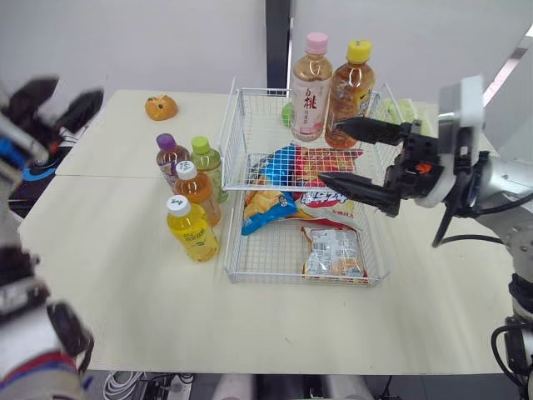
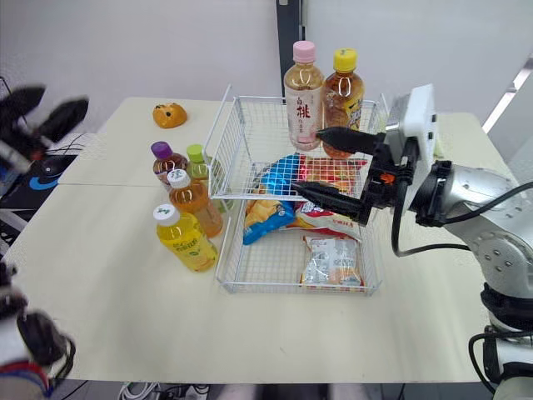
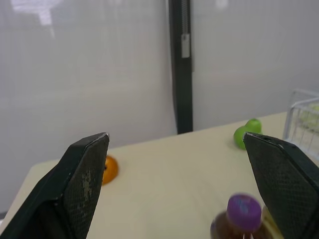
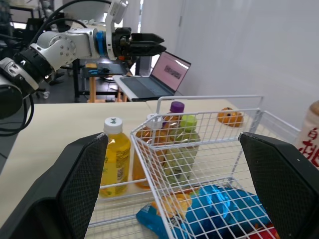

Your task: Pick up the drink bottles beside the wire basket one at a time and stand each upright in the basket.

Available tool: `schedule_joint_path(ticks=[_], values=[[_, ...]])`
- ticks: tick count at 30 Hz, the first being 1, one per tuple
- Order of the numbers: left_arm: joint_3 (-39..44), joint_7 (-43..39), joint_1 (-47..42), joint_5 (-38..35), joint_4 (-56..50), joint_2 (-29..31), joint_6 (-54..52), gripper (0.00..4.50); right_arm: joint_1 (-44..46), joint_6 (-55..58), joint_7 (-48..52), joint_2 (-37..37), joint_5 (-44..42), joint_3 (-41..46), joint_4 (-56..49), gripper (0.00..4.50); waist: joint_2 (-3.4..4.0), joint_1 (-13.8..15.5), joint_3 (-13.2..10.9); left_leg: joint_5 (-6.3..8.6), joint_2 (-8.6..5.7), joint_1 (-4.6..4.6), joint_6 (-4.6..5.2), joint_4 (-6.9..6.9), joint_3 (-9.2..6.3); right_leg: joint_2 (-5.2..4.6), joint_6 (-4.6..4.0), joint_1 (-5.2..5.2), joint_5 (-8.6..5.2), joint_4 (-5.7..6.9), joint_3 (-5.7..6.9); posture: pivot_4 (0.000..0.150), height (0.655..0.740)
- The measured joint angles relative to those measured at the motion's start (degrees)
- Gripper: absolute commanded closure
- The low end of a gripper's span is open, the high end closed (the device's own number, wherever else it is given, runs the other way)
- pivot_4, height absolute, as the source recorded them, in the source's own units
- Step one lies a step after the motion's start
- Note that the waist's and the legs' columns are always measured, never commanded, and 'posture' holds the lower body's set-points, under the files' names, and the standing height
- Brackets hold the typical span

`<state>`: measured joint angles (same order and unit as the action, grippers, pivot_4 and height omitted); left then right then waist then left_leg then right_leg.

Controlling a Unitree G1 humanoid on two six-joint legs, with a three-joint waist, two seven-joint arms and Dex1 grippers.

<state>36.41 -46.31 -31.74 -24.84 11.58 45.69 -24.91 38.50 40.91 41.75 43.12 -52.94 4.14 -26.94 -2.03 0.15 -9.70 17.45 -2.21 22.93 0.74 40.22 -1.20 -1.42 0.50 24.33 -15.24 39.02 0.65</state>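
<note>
two bottles, the pink-capped tea (image 1: 310, 83) and the yellow-capped tea (image 1: 350, 83), are already standing at the 12-to-1 o'clock end of the wire basket (image 1: 226, 250), behind the snack packets (image 1: 333, 252). four more are clumped at the basket's 9 o'clock: purple-capped bottle (image 1: 169, 158), green-capped bottle (image 1: 206, 167), orange bottle (image 1: 196, 192) and yellow juice bottle (image 1: 191, 228). the right gripper (image 1: 325, 152) is hovering over the basket, claw wide open and empty. the left gripper (image 1: 73, 92) is hanging high out at 9 o'clock, also spread open. looks like we're between picks. i'm guessing the next move is lowering the left gripper onto an outer bottle without bumping its neighbours.
</note>
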Motion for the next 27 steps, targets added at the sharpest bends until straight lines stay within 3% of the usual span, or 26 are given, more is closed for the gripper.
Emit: schedule_joint_path(ticks=[6,12,19,27], values=[[7.6,5.9,21.0,-8.0,-20.1,-8.9,-5.4,0.04,2.2,-0.6,5.2,-2.0,1.2,-2.4,3.0,0.0,-0.04,0.4,0.0,0.01,0.0,-0.12,0.01,0.0,-0.04,-0.03,-0.01,-0.16,0.01,-0.04,0.03,0.15,0.74],[9.1,11.5,29.6,-14.0,-30.6,-12.5,-8.7,0.04,3.4,-0.7,7.8,-3.3,2.6,-3.1,4.6,0.0,-0.04,0.8,0.0,0.04,0.0,-0.18,0.06,0.0,-0.09,-0.03,-0.02,-0.21,0.01,0.0,0.08,0.15,0.74],[3.4,17.1,23.7,-14.2,-30.1,-11.6,-8.3,0.04,3.5,-0.8,8.2,-4.1,4.1,-3.1,4.7,0.0,-0.03,1.1,0.1,0.04,-0.02,-0.21,0.07,0.0,-0.08,-0.03,-0.03,-0.25,0.02,0.01,0.09,0.15,0.74],[-10.3,18.5,8.6,-6.9,-15.9,-10.8,-6.2,0.04,2.2,0.0,5.3,-3.9,4.3,-1.5,1.6,0.0,-0.03,1.1,0.1,0.01,-0.03,-0.18,0.0,-0.01,-0.07,-0.02,-0.03,-0.21,0.02,-0.02,0.09,0.15,0.74]])
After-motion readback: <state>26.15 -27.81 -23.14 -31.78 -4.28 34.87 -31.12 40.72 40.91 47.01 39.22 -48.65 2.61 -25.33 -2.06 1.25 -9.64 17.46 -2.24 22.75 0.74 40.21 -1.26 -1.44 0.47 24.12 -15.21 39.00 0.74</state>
